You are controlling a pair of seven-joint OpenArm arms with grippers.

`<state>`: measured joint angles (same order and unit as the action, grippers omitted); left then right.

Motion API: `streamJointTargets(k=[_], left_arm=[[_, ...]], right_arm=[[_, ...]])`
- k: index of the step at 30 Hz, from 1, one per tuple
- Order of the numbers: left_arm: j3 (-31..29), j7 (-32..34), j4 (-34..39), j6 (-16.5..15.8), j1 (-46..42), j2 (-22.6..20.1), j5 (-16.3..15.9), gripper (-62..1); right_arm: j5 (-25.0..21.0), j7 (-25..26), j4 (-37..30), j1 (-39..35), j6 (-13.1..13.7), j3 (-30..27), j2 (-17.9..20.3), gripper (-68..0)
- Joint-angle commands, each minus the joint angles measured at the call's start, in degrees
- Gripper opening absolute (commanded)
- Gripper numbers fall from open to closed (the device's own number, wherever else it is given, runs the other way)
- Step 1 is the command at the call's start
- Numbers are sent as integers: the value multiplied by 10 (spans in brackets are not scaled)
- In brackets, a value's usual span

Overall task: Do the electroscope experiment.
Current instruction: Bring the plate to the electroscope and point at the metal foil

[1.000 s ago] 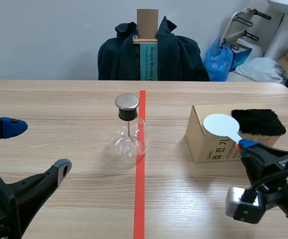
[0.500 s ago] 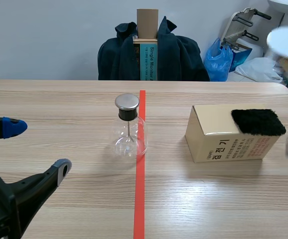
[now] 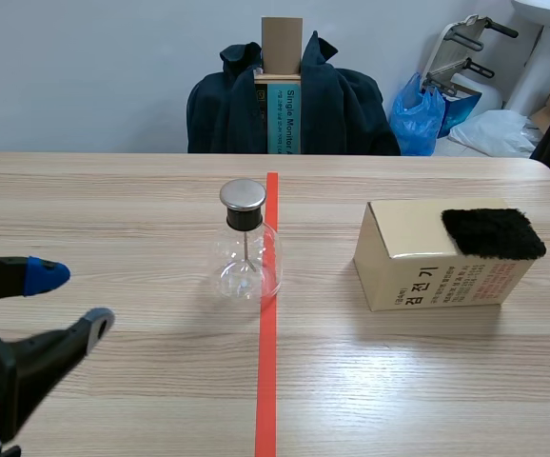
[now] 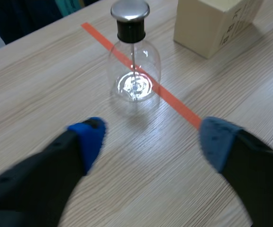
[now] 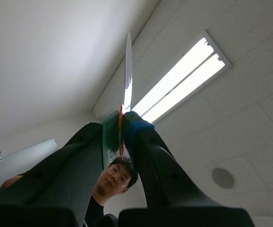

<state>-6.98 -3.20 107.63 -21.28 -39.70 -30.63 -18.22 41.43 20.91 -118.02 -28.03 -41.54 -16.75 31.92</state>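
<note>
Glass flask (image 3: 245, 249) upright on tape line (image 3: 267, 362), straight ahead of left gripper (image 4: 151, 138), half open, empty. Right gripper (image 5: 122, 127) tilted ceilingward, outside scene view, pinched on thin white paddle (image 5: 128, 66), long axis up; likely needs swinging down to metal cap (image 4: 130, 9).

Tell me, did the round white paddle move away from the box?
Yes. The white paddle rose from above the cardboard box and left the scene view. The right gripper holds it edge-on, aimed at the ceiling.
</note>
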Motion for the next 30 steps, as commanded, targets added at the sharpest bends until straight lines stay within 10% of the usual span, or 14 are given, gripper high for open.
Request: streamJointTargets(k=[1, 4, 18, 30], left_arm=[[1, -3, -31, -10, 47, -1, -6, -403], [19, -9, -104, -25, 121, -7, -6, -593], [210, 161, -474, -77, 432, 37, 26, -581], [317, 241, -607, -63, 529, 104, 70, -581]], right_arm=[[-8, -4, 0, 15, -33, 0, 8, -669], [-10, 0, -10, 15, -33, 0, 8, -669], [-34, 24, -21, 15, -33, 0, 8, -669], [-45, 26, -21, 15, -33, 0, 8, -669]])
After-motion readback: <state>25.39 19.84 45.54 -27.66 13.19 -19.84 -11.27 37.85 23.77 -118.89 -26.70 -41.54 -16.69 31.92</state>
